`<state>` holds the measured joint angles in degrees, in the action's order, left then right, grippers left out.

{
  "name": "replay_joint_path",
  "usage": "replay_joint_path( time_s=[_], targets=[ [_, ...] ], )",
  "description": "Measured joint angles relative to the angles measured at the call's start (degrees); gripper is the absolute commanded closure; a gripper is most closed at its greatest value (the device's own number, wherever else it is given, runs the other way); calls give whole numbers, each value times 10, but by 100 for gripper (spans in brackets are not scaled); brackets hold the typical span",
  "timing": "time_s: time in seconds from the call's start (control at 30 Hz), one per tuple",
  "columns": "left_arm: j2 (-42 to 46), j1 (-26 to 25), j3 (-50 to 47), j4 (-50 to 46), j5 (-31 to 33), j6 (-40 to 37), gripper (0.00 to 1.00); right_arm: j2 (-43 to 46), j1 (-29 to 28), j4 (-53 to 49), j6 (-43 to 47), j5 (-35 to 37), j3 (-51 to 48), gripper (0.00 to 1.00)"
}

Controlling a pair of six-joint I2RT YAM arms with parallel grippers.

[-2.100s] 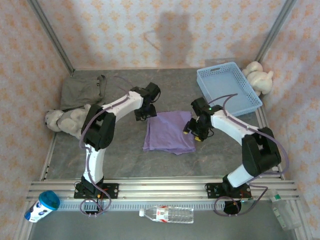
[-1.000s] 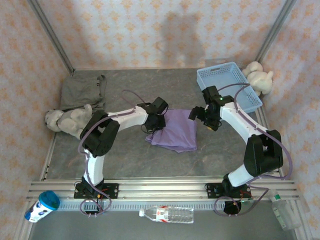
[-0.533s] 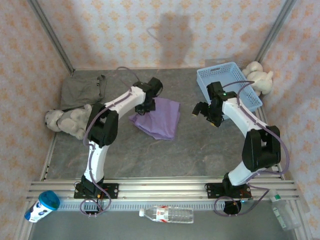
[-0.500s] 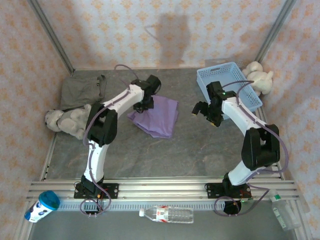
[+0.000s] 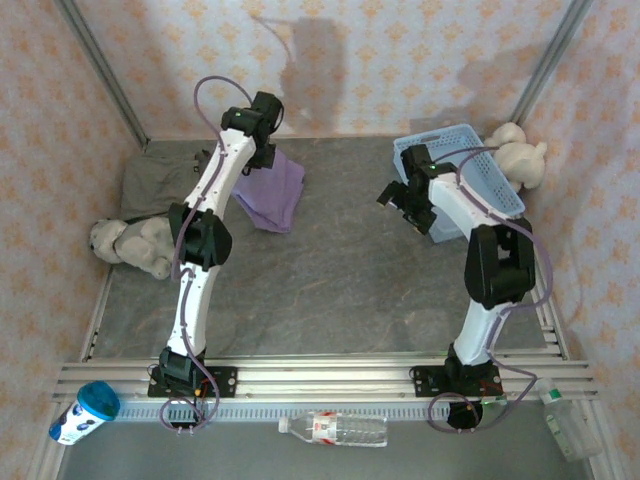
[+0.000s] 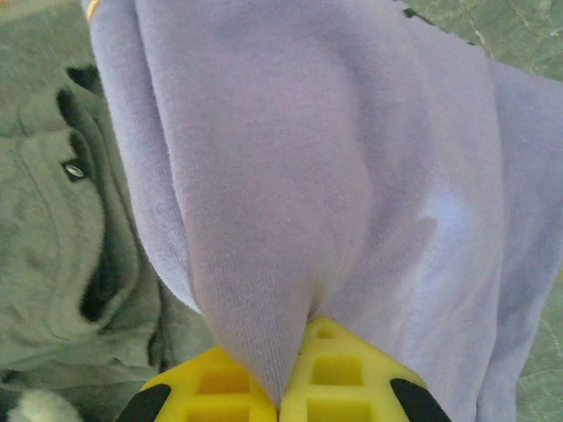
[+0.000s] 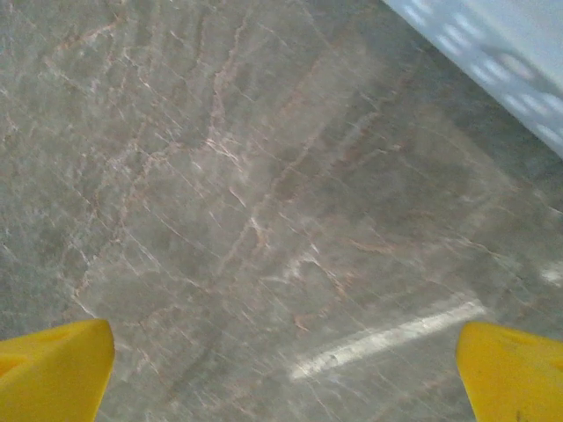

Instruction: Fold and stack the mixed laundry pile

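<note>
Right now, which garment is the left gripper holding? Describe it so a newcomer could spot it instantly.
Look to the far-left corner of the grey table, where a grey-olive garment lies. Just right of it, the left gripper pinches a folded T-shirt. It is the only lavender-purple cloth in the scene.

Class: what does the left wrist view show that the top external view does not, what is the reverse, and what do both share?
Left wrist view adds: yellow fingertips of the left tool pinched shut on a fold of the purple T-shirt. Top external view adds: the open right tool, the blue basket and two plush toys. Both: the T-shirt with the grey-olive garment beside it.
</note>
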<state>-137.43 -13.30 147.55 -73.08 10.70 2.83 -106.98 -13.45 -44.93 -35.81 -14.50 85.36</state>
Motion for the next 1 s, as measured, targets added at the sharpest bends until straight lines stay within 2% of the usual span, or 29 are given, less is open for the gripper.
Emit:
replay_joint_path(
  time_s=[0.2, 0.5, 1.0],
  targets=[
    [0, 37, 2, 0, 5, -33, 100, -63, -29, -16, -11, 16, 92, 1],
    [3, 142, 20, 5, -27, -63, 100, -111, -47, -37, -20, 28, 158, 1],
    [64, 164, 57, 6, -81, -74, 100, -157, -58, -59, -31, 25, 197, 1]
  ],
)
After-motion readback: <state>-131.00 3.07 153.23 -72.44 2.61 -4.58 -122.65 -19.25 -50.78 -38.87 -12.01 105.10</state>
